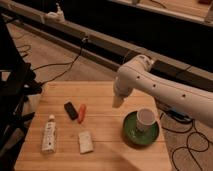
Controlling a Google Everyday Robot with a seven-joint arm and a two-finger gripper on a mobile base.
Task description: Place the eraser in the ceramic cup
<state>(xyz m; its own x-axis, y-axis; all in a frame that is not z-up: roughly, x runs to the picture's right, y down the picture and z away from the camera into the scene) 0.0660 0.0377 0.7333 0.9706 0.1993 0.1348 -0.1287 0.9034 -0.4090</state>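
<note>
Clearly we are at the start: the eraser (pixel 71 110) lies on the worktop (pixel 100 92), well apart from the ceramic cup (pixel 145 119), and our hand (pixel 118 103) hangs between them, spread apart and empty.

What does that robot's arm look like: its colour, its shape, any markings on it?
The arm is smooth and creamy white, built of thick rounded tubes with a bulging joint, and small dark dots run along its shell. It narrows to a pale pincer, which hangs over the wooden table beside the green dish.
</note>
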